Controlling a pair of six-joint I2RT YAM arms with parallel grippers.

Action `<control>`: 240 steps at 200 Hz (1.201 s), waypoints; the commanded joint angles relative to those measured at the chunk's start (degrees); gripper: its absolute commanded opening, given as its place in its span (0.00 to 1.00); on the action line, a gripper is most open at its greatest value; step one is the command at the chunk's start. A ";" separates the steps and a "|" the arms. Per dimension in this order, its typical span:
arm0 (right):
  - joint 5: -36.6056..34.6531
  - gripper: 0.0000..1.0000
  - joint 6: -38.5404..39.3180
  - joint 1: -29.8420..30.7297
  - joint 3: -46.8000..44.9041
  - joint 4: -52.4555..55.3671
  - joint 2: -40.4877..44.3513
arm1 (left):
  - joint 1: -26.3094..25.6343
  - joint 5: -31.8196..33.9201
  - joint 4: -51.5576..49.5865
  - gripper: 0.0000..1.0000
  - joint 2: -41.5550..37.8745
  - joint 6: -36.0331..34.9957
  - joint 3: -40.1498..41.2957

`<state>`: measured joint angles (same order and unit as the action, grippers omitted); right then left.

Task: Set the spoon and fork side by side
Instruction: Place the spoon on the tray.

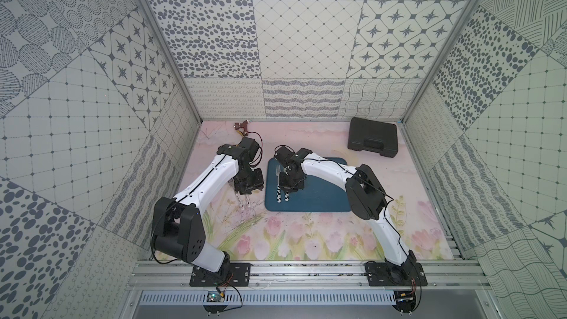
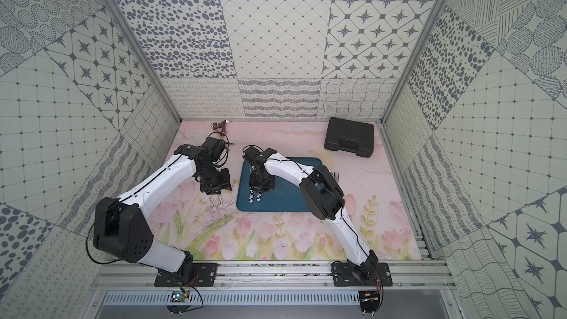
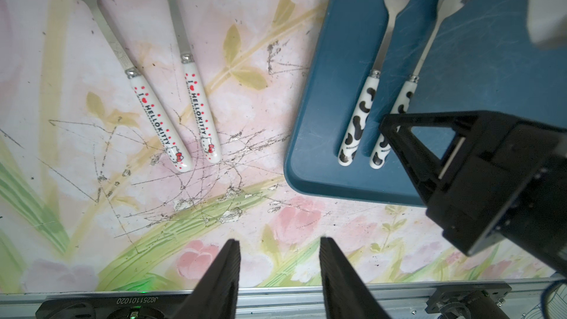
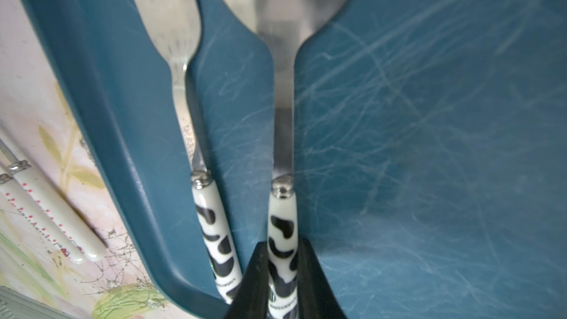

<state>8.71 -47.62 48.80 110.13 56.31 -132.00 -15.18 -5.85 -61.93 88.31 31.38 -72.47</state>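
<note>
Bearings: we read clock directions in the top views, with 12 o'clock at the back wall.
Right gripper [image 4: 282, 240]: clenched on the cow-print spoon [image 4: 283, 136]. Its black wedge-shaped fingers press the glossy ceramic handle from both sides, near the butt end.
Cow-print spoon: smooth steel bowl pointing to 12 o'clock, narrow flat stem, round white handle with black blotches. We cannot tell whether it rests on the tray or sits slightly raised.
Cow-print fork [image 4: 204, 207]: it lies flat just beside the spoon, at its 9 o'clock, nearly parallel and not touching. It has the same blotched handle and slotted steel tines.
Blue tray [image 1: 322, 197]: a rounded plastic rectangle with a raised lip and a finely scratched floor. The pair sits along its 9 o'clock side.
Left gripper [image 3: 279, 239]: released, its ribbed black fingers spread with only mat showing between them. It hangs at 9 o'clock of the tray.
Hello Kitty utensils [image 3: 201, 112]: two with white handles dotted in red, splayed in a narrow V on the mat, at 9 o'clock of the tray.
Floral mat [image 1: 276, 240]: pale pink with tulips, scuffed with dark scratches.
Black case [image 1: 372, 138]: matte moulded plastic with a handle recess, at 1 o'clock of the tray.
</note>
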 commanded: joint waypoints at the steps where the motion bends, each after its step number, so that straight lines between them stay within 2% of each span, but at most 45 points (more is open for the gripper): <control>1: -0.15 0.10 -0.88 0.74 -1.14 0.29 -0.17 | 0.69 -1.22 0.17 0.47 -0.48 -0.79 0.35; 74: -0.18 0.12 -1.81 1.65 -3.47 0.33 0.38 | 0.68 -1.47 0.50 0.47 -0.55 -0.87 0.75; 118: -1.70 0.26 -1.89 1.30 -4.38 -0.06 0.44 | 0.69 -1.32 0.67 0.48 -0.55 -1.05 1.00; 162: -2.06 0.30 -1.43 1.35 -3.35 0.02 0.59 | 0.68 -1.30 0.85 0.49 -0.71 -1.14 1.19; 212: -10.27 0.42 0.50 0.78 -3.72 2.33 7.89 | 0.68 -0.60 0.76 0.50 -0.42 -0.98 0.49; 240: -16.13 0.46 1.11 -0.38 -8.76 3.09 15.71 | 0.69 0.20 0.72 0.50 -0.71 -0.13 -0.30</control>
<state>-0.10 -47.37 49.47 104.71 57.36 -125.05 -15.18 -6.81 -60.66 88.01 31.33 -71.64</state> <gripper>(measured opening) 0.452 0.500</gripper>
